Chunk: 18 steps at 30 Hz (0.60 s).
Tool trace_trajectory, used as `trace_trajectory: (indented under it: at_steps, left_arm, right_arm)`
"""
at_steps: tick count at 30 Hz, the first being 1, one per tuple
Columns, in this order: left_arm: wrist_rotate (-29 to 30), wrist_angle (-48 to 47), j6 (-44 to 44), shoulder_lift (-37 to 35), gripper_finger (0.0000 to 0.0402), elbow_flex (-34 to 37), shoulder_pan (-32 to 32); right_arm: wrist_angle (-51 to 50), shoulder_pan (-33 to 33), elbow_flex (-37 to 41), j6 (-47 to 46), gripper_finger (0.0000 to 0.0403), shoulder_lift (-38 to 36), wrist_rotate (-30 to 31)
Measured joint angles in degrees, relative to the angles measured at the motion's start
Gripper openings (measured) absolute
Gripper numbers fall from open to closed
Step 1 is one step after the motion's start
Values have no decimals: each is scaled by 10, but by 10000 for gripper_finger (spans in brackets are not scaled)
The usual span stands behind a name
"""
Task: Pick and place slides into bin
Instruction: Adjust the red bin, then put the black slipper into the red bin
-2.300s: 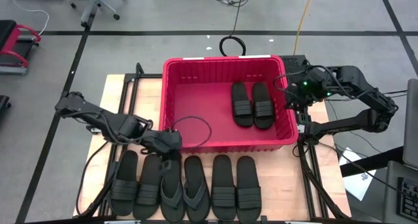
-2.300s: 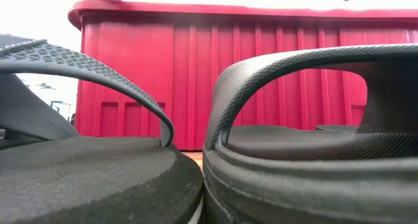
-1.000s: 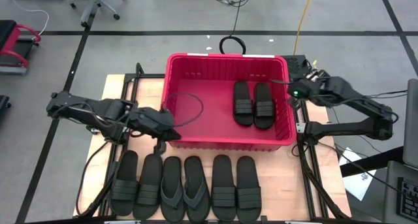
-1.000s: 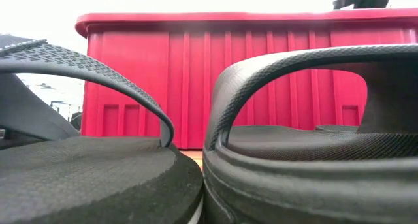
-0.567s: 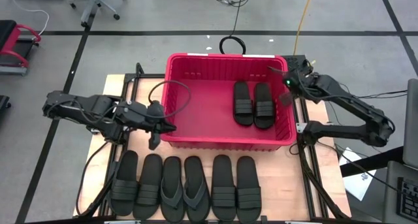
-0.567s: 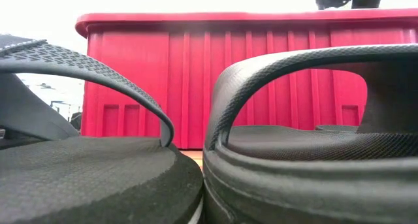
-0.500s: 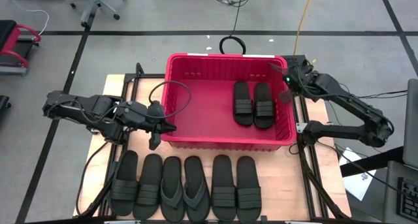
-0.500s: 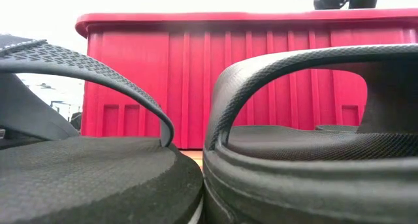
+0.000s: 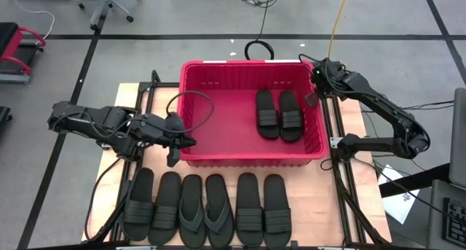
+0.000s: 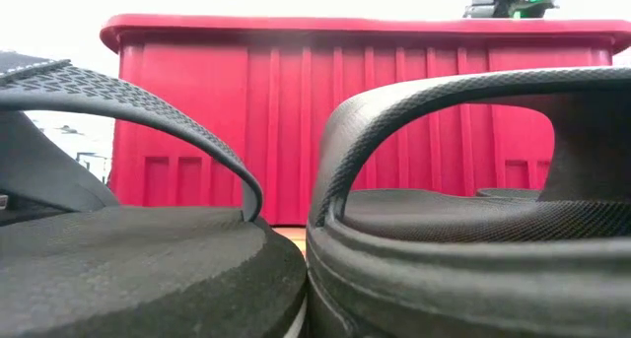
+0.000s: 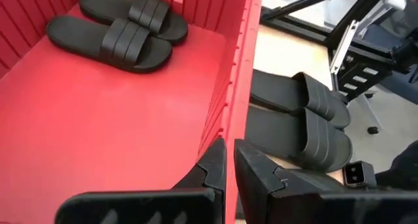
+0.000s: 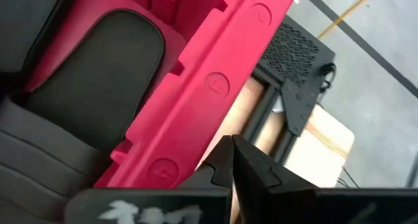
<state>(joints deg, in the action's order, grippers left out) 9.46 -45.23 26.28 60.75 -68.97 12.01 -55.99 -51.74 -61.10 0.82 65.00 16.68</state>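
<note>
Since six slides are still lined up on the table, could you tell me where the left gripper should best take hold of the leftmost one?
I'd grip the leftmost slide by its wide strap, coming straight down. The strap arches above the sole, leaving a gap for one finger. The neighbouring slide lies tight against one side, so pinching the sole's edges looks awkward. The left gripper hangs close by.

Glossy red plastic bin [image 9: 218, 126], matt black textured rubbery slides [image 9: 251, 206], pale wood tabletop [image 9: 309, 199].
</note>
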Motion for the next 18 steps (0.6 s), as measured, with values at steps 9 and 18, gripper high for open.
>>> trace_trajectory:
  at_steps: [9, 18]
  left_arm:
    - [-4, -27, 13, 0, 26, 0, 0]
    - [-4, -25, -16, -4, 26, 0, 2]
  right_arm:
    - [10, 0, 0, 3, 0, -9, -4]
    - [-34, 8, -43, 5, 0, -30, 13]
